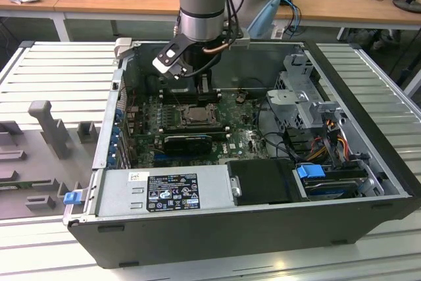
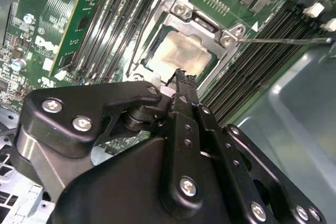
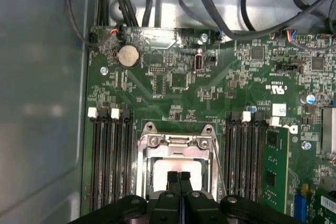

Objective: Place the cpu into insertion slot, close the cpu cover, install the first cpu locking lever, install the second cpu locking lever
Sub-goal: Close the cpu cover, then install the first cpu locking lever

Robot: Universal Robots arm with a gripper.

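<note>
CPU (image 2: 181, 53) is already sitting in the socket (image 1: 196, 115), pale metal face up, flat and square as far as I can see. So step one looks done.

The cover (image 3: 176, 141) looks folded down too. In both wrist views the silver frame lies around the chip with the face showing through the cut-out, and nothing is tilted up. I'd call that step done as well, though I can't swear it's fully seated from these angles.

The levers are where it gets fuzzy. In the second wrist view a thin metal rod (image 2: 283, 40) runs out from the corner of the frame across the memory slots (image 2: 262, 56), well away from the socket. To me that looks like a lever swung out and not hooked down. The other one I honestly can't make out. So my guess is both lever steps are left.

The gripper (image 3: 178, 178) hangs right over the socket with its two fingers pressed together and nothing pinched between them. The tips sit just above the near edge of the chip. I can't tell if they're touching it. In the exterior view the arm reaches straight down into the open computer case (image 1: 263, 225), over the green board (image 1: 240, 137).
</note>
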